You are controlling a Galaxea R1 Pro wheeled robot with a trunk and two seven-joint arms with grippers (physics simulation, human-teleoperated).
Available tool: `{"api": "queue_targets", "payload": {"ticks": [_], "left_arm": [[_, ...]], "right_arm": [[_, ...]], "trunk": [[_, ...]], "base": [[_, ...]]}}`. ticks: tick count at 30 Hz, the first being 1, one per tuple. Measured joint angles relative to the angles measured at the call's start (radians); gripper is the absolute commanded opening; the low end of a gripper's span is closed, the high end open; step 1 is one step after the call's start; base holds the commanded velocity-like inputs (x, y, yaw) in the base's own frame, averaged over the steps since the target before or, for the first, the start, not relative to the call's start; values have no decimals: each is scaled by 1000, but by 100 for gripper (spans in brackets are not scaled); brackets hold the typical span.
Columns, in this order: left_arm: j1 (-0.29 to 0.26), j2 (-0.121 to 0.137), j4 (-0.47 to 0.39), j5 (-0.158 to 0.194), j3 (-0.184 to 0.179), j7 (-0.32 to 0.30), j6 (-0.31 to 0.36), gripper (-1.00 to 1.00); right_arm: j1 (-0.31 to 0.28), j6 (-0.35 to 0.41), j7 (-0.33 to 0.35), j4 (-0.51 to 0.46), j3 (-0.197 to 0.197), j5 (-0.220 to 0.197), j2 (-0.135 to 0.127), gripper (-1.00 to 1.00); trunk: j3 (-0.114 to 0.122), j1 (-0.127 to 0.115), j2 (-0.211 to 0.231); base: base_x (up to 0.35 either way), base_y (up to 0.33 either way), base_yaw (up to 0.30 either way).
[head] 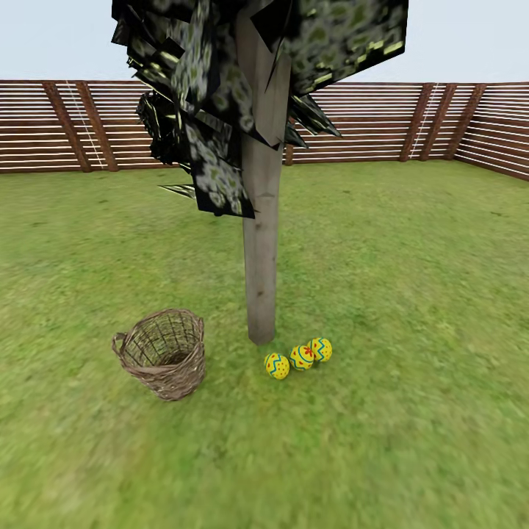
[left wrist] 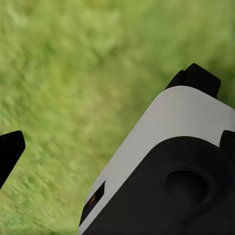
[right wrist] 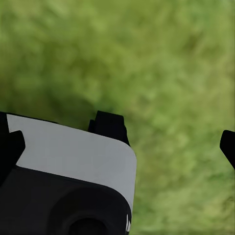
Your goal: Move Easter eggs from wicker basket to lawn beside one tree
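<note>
Over blurry lawn (left wrist: 73, 73), both claws apart, gripping nothing.

Fingers of the left gripper (left wrist: 117, 147) spread wide, one black fingertip (left wrist: 10, 149) at one edge of its wrist view and the other barely peeking in at the opposite edge, nothing gripped. Beyond, a rounded white-and-black housing (left wrist: 171, 142) of the robot's own body. Likewise parted and empty on the right gripper (right wrist: 119, 146), black fingertips (right wrist: 228, 145) far apart, beside similar housing.
</note>
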Motion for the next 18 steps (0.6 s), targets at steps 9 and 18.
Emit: {"api": "queue_targets", "payload": {"ticks": [9,18], "left_arm": [[0,0,0,0,0,0,0,100],[0,0,0,0,0,0,0,100]], "right_arm": [[0,0,0,0,0,0,0,100],[0,0,0,0,0,0,0,100]], "trunk": [[0,0,0],[0,0,0]], "base": [[0,0,0],[0,0,0]]}}
